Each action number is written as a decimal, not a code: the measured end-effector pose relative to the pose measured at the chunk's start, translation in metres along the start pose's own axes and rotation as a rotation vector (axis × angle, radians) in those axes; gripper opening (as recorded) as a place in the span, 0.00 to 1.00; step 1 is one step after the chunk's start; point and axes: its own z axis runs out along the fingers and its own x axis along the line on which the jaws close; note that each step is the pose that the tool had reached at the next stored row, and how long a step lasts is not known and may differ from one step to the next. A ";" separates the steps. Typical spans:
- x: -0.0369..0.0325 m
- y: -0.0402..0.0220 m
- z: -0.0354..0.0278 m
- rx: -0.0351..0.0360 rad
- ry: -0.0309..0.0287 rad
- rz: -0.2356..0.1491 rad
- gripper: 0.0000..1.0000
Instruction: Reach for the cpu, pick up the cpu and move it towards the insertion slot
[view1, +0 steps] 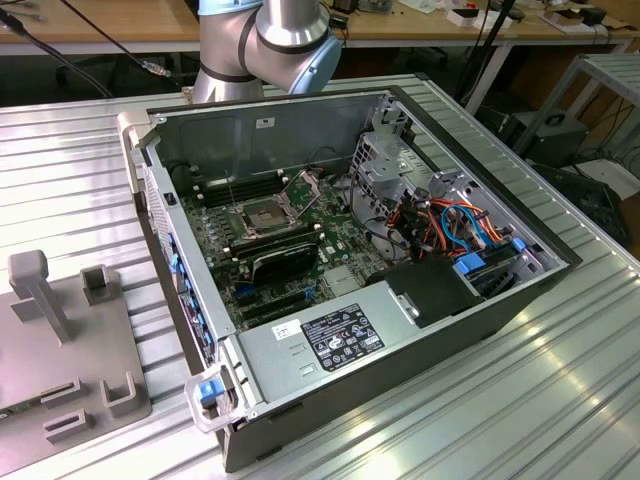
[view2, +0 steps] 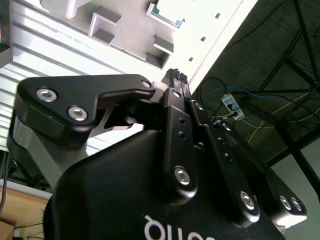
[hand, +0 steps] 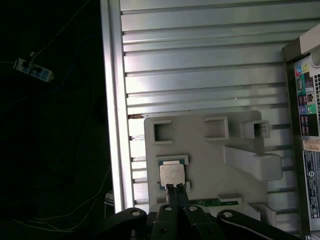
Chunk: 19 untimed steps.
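Observation:
The cpu (hand: 172, 175) is a small square chip with a silvery top. It lies flat in a shallow pocket of a grey holder plate (hand: 200, 150); in the second wrist view the cpu (view2: 167, 12) sits beyond the fingertips. My gripper (hand: 175, 188) hangs well above the plate with its tips over the chip's near edge. Its black fingers (view2: 172, 95) are pressed together, shut on nothing. The insertion slot (view1: 258, 215) sits on the motherboard inside the open computer case (view1: 480, 310), its metal frame (view1: 300, 186) tipped up.
The holder plate (view1: 70, 330) carries upright grey posts and brackets, and lies on the ribbed metal table (view1: 520, 400) at the exterior view's left of the case. Cables and a drive cage crowd the case's right half. The table edge drops off beside the plate (hand: 112, 125).

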 end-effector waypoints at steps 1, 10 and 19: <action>0.0001 0.0000 0.0000 0.0000 0.0000 0.000 0.18; 0.0008 0.0000 0.0044 -0.0005 0.0022 -0.021 0.66; 0.0012 -0.0048 0.0220 -0.0012 0.0124 -0.064 0.66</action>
